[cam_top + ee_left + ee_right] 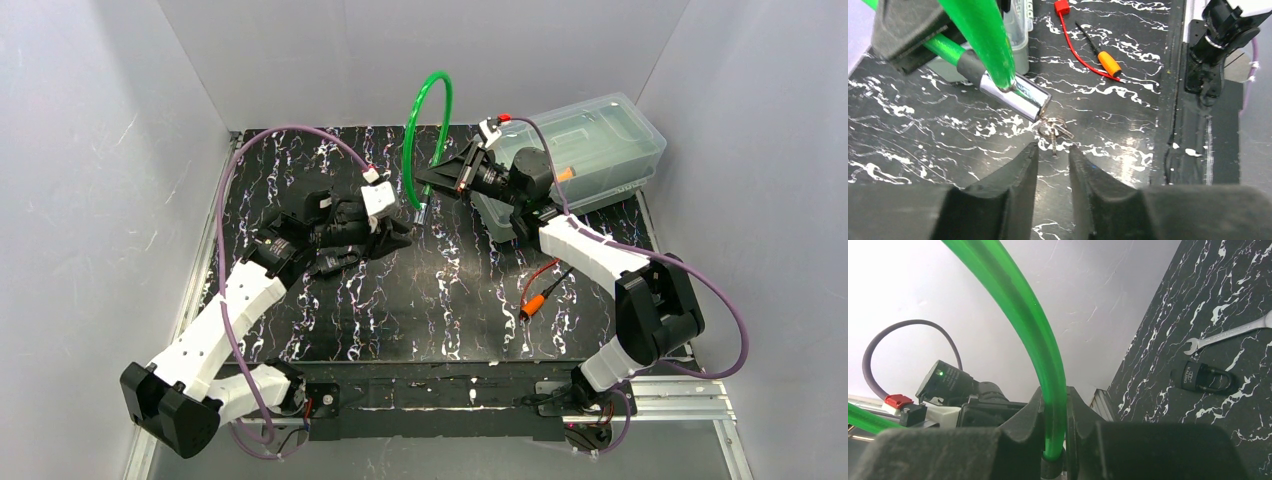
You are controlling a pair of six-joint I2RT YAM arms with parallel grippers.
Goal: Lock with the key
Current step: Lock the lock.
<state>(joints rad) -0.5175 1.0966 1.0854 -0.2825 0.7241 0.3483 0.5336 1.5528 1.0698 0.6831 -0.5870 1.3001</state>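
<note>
My right fingers (pixel 1030 412) clamp the green cable lock (pixel 1025 315) near the worktop's (pixel 400 320) far edge. My left fingers (pixel 1030 160), apart, sit just short of its key (pixel 1053 131); gripping and turning remain.

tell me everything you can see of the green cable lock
The green cable lock is a glossy, translucent green cable arching up in a loop. It ends in a black collar and a shiny chrome barrel. The barrel slants down, high over the black marbled table. A small key ring hangs at its tip, seemingly with a key in the barrel. The right gripper clamps the cable just above the barrel. The left gripper sits before the keys, jaws apart, not touching.
</note>
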